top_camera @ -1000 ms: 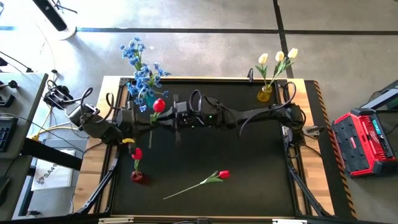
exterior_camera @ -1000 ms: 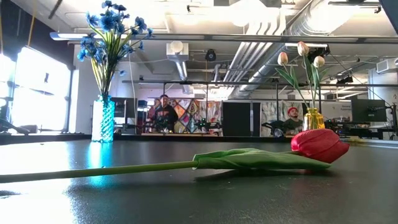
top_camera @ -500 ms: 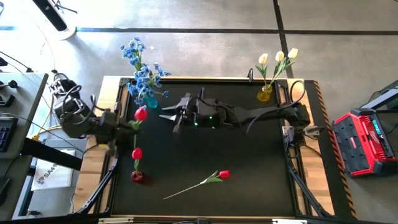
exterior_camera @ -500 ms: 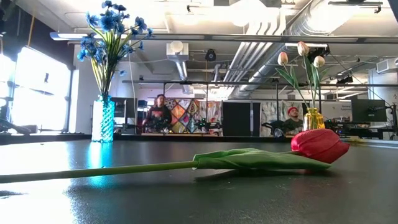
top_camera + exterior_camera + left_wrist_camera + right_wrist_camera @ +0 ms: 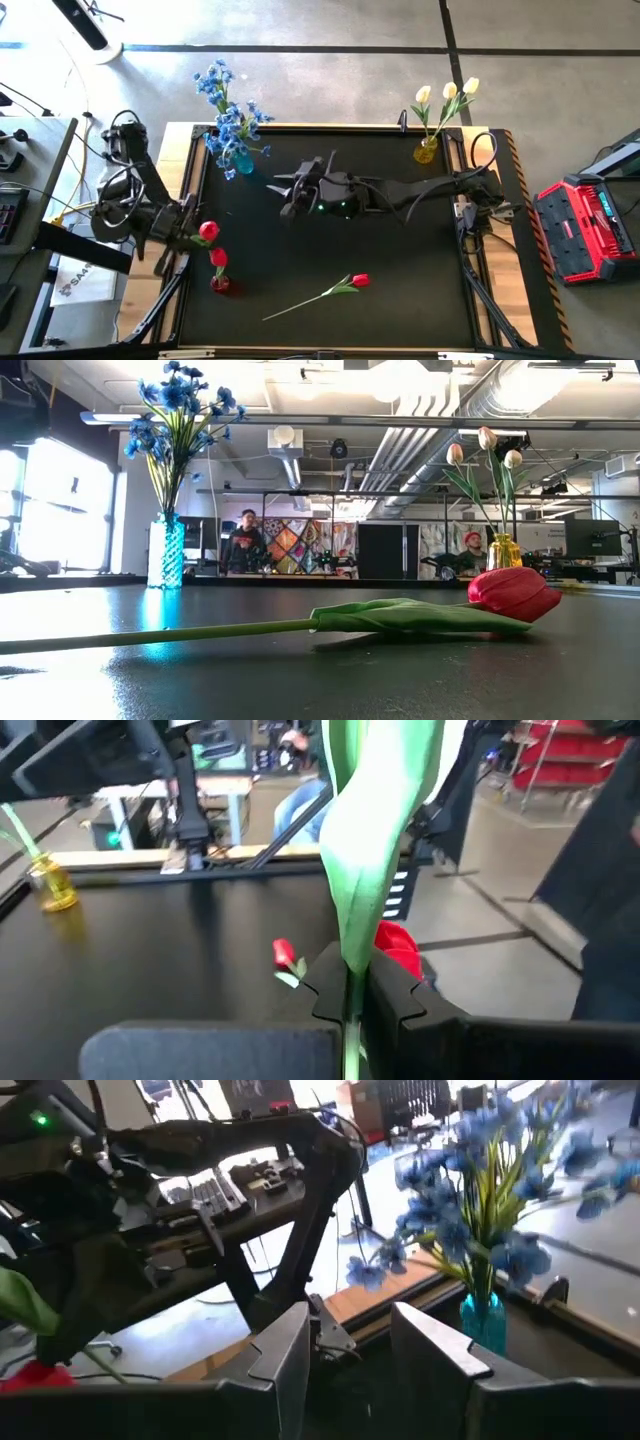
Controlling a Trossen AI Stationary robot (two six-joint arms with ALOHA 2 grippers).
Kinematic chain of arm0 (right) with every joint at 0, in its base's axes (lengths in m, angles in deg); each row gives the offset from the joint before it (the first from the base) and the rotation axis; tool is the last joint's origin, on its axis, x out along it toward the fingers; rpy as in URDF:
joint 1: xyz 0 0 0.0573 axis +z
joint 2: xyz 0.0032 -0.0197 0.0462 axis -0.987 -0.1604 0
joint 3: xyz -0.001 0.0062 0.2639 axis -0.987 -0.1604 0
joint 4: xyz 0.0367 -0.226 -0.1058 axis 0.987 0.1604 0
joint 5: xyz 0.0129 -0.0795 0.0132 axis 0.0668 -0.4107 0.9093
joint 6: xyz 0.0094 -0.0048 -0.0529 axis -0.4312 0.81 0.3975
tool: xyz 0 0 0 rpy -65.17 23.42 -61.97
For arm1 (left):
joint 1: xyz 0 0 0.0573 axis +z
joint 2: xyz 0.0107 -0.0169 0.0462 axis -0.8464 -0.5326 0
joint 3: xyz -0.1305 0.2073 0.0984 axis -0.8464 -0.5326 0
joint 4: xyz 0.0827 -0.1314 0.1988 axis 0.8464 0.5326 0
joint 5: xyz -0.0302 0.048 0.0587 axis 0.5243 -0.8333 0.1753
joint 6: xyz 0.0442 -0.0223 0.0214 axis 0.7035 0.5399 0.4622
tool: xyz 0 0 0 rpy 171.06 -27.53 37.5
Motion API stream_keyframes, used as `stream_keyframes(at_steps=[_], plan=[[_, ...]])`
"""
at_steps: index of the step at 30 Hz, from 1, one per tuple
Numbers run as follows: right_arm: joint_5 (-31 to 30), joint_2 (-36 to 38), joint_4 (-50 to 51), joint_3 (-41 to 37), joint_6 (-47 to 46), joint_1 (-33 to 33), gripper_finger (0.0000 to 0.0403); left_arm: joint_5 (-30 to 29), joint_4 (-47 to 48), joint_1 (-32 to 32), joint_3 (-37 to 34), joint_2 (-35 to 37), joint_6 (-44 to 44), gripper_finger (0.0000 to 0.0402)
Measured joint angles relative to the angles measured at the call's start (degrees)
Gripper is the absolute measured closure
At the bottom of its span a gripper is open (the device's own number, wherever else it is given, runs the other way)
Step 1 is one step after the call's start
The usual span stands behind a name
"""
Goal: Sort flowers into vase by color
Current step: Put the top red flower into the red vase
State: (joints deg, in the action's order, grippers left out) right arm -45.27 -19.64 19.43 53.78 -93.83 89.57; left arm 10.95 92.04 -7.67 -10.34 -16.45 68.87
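A red tulip (image 5: 208, 231) on a green stem (image 5: 352, 910) is clamped between the closed jaws of the left gripper (image 5: 186, 226), its bloom just beyond the fingertips. A second red tulip (image 5: 219, 257) stands in a small red vase (image 5: 221, 285) right beside those jaws. A third red tulip (image 5: 358, 281) lies flat on the table, well apart from both grippers. Blue sprays (image 5: 226, 115) stand upright in a teal vase (image 5: 241, 160) ahead of the parted jaws of the right gripper (image 5: 283, 190). Cream tulips (image 5: 447, 92) stand in a yellow vase (image 5: 426, 152), far behind it.
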Motion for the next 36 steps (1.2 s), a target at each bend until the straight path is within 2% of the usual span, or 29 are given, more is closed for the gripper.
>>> stream_keyframes(at_steps=[8,17,24,31,36], plan=[[-0.39,0.00,2.28,0.00,-5.04,-0.07,0.0273,-4.92,-7.04,-6.99,-5.95,3.86,1.56,0.0401],[-0.63,0.00,2.50,0.00,-8.50,0.01,0.0273,-1.52,-13.78,-12.84,-5.91,6.35,12.87,0.0401],[-1.21,0.00,2.51,0.00,-10.73,1.43,0.0273,-0.29,-13.93,-13.33,-5.91,4.57,13.43,0.0401],[-4.78,-0.02,2.52,0.00,-11.30,3.25,0.0273,1.05,-22.44,-13.31,-5.92,-0.06,20.11,0.0401],[-5.07,-0.04,2.50,0.00,-14.94,3.65,0.0273,1.03,-23.66,-13.31,-5.91,-2.75,21.83,0.0401]])
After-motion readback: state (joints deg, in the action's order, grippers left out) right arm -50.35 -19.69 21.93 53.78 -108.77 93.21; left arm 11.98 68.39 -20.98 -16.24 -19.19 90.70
